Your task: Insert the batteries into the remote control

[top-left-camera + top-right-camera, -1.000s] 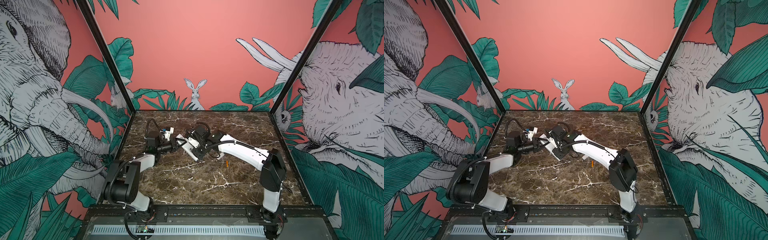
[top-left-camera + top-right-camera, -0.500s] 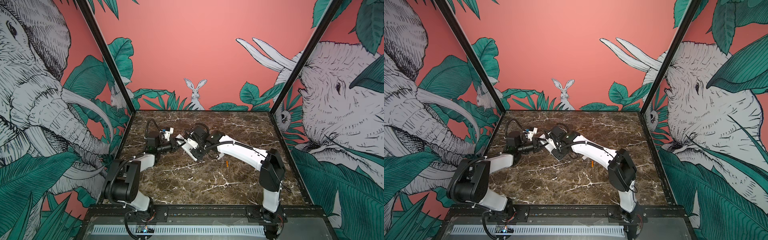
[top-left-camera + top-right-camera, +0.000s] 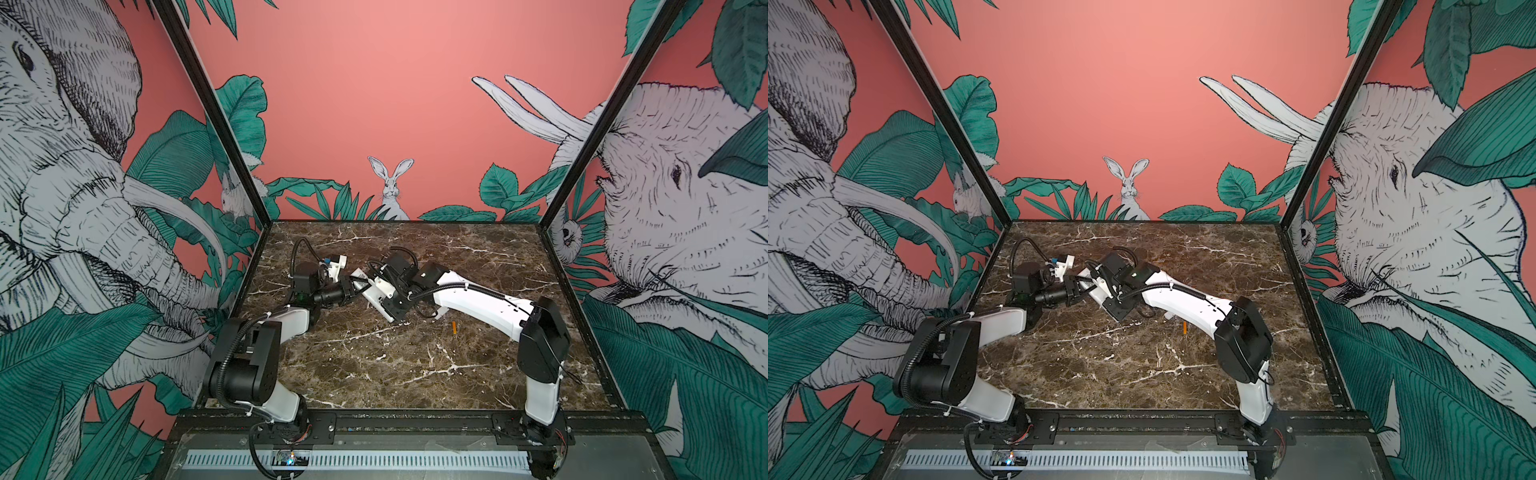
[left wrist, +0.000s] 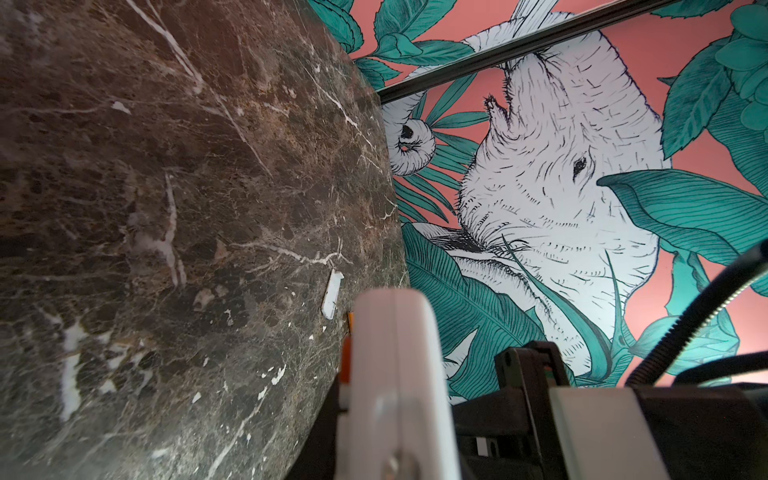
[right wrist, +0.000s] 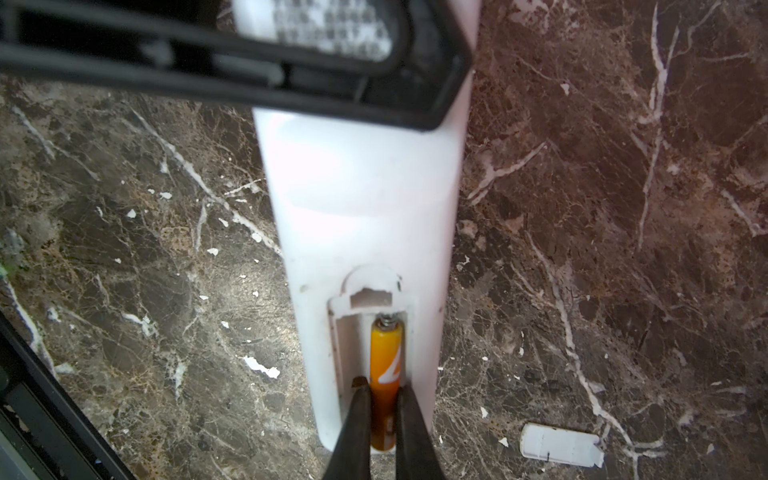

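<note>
Across the last second little had moved in both top views: the right arm had shifted only a shade, while the left arm and the remote control [image 5: 361,199] had stayed where they were. The left end effector [image 3: 354,287] was pressed together on the remote's button end, holding it back-side up, well above the counter [image 3: 374,365]. The right end effector [image 5: 382,386] was pinching the first battery [image 5: 386,353], which lay in one channel of the open compartment with its far end against the spring. Its near end was hidden by the fingers [image 5: 359,415], so I could not tell whether it was fully seated. By my reading, the first load was nearly done and the release was next.

The channel beside it was empty. The second battery [image 3: 454,328] lay loose on the counter just beside the right forearm, untouched. The compartment cover [image 5: 561,451] lay flat on the counter near the remote's open end.

Room was tight at the grip: one finger stood in the empty channel, the other against the compartment wall, so spreading would likely be limited. The front half of the counter lay open, well apart from the enclosure's posts and side walls, though the left arm worked near the left wall
</note>
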Controlling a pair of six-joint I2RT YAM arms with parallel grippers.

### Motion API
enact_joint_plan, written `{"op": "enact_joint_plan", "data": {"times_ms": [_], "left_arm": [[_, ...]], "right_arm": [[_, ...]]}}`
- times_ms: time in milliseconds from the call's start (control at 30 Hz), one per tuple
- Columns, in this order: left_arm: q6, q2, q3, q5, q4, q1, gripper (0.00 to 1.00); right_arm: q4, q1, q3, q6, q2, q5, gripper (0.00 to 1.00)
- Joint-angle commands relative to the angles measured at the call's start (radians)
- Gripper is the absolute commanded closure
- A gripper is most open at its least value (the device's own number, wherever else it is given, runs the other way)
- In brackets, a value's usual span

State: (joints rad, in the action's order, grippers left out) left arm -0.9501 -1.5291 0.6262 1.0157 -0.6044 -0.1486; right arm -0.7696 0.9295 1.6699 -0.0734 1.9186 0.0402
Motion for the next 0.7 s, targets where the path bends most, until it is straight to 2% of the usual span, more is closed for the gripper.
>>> {"op": "enact_joint_plan", "data": {"times_ms": [0, 333, 667], "left_arm": [[-0.036, 0.031, 0.005, 0.064, -0.051, 0.003, 0.77], [-0.039, 0.1, 0.015, 0.137, 0.025, 0.006, 0.77], [-0.065, 0.135, 0.023, 0.18, 0.036, 0.007, 0.78]], "right_arm": [[-0.004, 0.009, -0.022, 0.018, 0.038, -0.03, 0.93], [0.038, 0.005, -0.025, 0.087, 0.06, -0.025, 0.95], [0.18, 0.001, -0.12, 0.147, 0.028, 0.019, 0.95]]}}
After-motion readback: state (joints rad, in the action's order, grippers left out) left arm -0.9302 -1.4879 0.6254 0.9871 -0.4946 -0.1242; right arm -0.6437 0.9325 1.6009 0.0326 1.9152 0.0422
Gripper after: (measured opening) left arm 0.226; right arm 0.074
